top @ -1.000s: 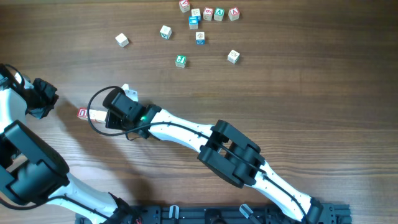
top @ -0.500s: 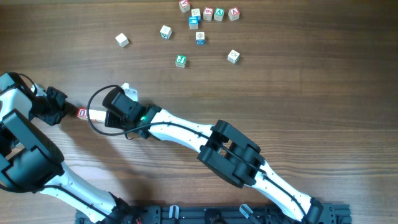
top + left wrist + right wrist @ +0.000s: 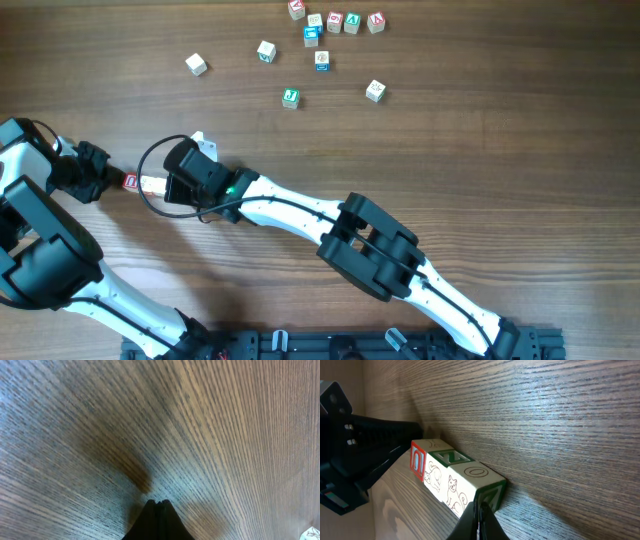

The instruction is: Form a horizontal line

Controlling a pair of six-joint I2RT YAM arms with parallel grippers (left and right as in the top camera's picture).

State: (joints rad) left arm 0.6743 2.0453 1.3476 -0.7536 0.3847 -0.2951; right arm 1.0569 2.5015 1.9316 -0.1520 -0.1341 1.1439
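The horizontal line sits close to the left edge of the table, about halfway between front and back. It's three little cubes side by side and touching. From the right wrist cam I see a red-marked face on the outer end, a green-framed top in the middle and a ring on the last one. The right gripper has its claw pressed together, tips right at the ring cube's end. The left gripper is pinched shut too, holding nothing, nosed up to the red end. I can't swear it's touching. The loose cubes are partly bunched up by the far edge, the rest scattered nearer.
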